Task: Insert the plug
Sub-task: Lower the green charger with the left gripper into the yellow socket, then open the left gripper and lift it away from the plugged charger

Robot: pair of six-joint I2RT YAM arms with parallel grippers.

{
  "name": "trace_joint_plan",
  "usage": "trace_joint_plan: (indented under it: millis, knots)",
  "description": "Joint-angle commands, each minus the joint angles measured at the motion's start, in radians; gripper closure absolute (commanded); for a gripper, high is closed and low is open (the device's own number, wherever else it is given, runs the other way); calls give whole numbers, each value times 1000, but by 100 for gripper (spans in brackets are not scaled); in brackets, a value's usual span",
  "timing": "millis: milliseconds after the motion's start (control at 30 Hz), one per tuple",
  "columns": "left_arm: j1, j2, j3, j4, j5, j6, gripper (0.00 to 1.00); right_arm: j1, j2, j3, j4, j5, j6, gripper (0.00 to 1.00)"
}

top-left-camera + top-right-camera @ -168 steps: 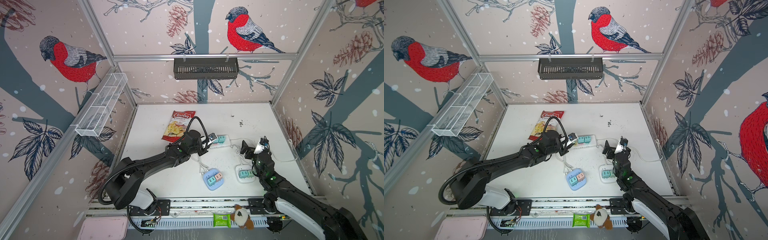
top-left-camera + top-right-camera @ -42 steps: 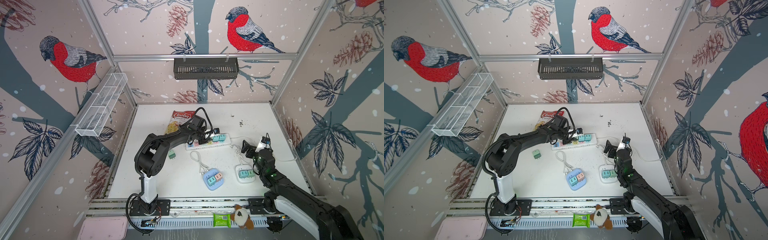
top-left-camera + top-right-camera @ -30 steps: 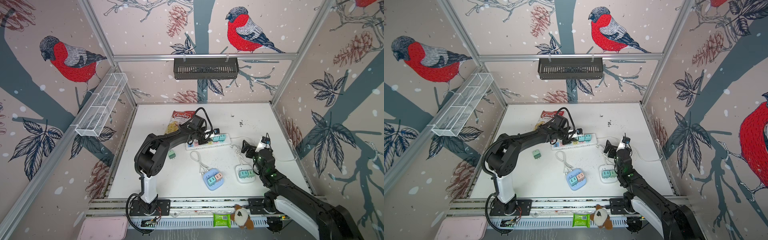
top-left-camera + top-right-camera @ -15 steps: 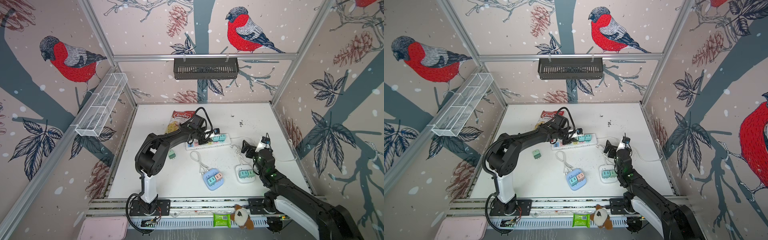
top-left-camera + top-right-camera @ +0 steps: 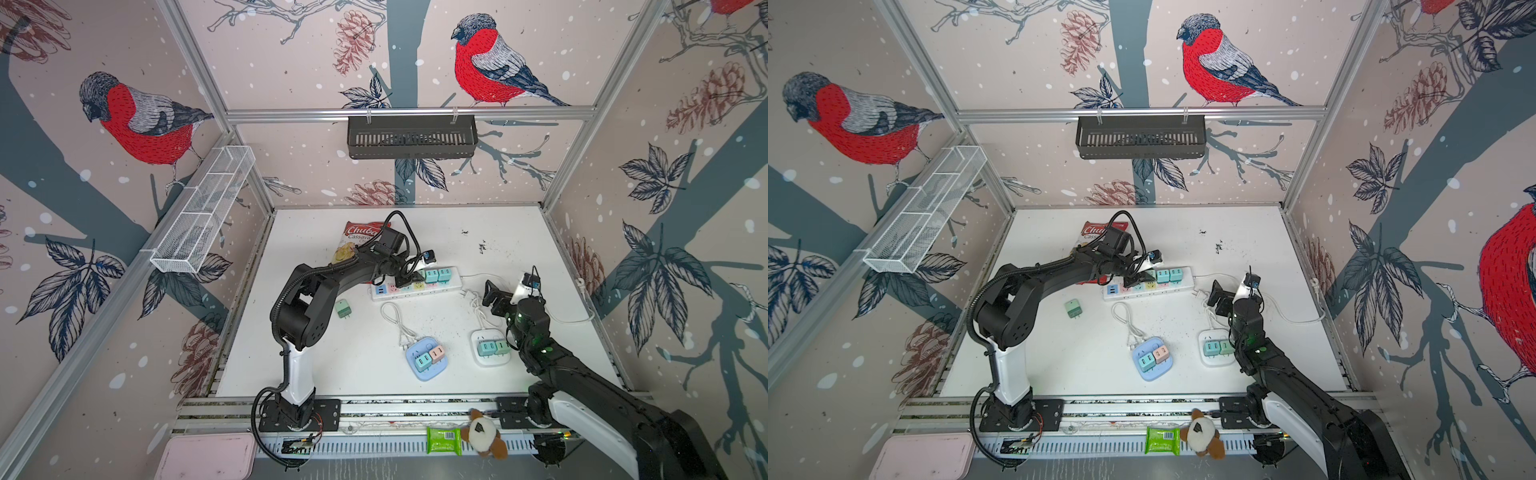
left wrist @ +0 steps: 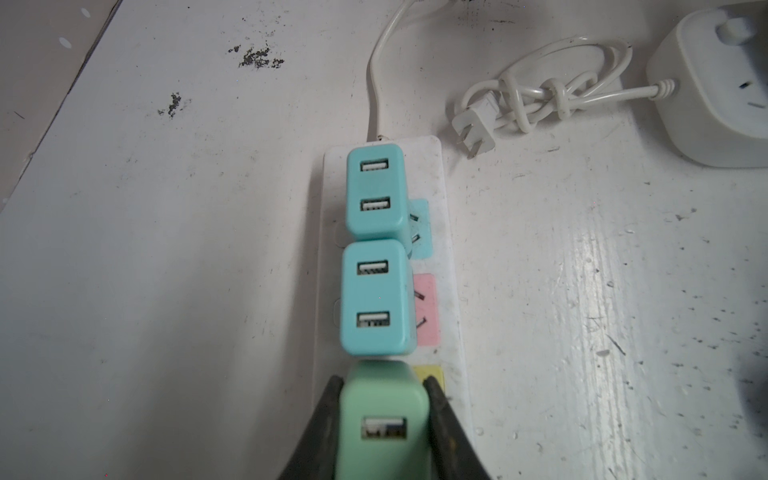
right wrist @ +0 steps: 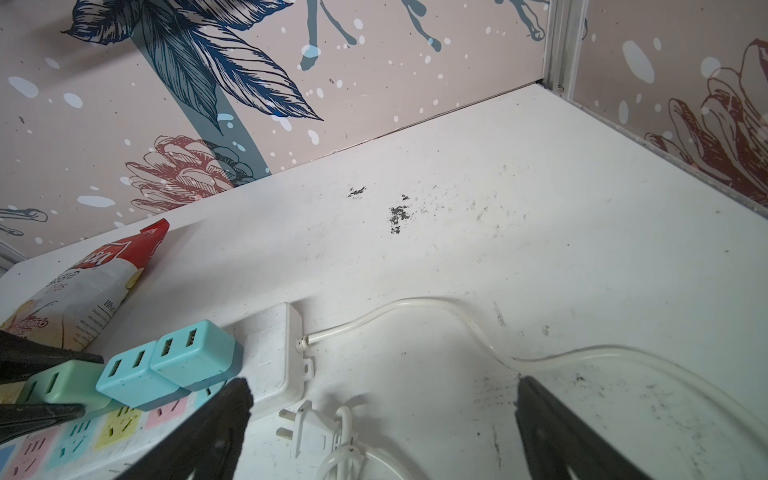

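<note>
Mint-green square USB charger plug (image 6: 382, 419) is clamped between the black fingers of the left gripper (image 6: 382, 388), standing on the long white plastic power strip (image 6: 448, 257) at its yellow socket (image 6: 424, 370); how deep it sits I cannot tell. Just beyond the fingertips, two turquoise USB chargers (image 6: 374, 299) stand plugged in, side by side. Farther off, past the strip's cable end, the right gripper (image 7: 382, 386) hovers with jaws wide apart, empty.

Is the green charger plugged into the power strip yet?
Apparently in: the green charger sits on the power strip, level with the two blue chargers beside it; prongs hidden.
</note>
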Motion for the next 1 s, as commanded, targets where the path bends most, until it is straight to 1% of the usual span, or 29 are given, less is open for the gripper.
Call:
trace_joint_plan:
  millis: [0, 133, 433, 600, 800, 967]
  knots:
    - [2, 11, -22, -121, -19, 3, 100, 1, 2, 7, 7, 0, 3, 1]
    - [1, 18, -12, -148, 4, 27, 100, 0, 1, 8, 6, 0, 4, 0]
    - [2, -19, -43, -140, -11, 14, 100, 1, 4, 9, 6, 0, 4, 1]
    - [1, -26, -36, -138, 10, 5, 100, 1, 4, 9, 6, 0, 4, 1]
    - [2, 32, 2, -159, -31, -4, 100, 0, 3, 9, 6, -2, 3, 0]
    - [1, 23, -6, -155, -33, -5, 100, 1, 4, 10, 4, -1, 5, 1]
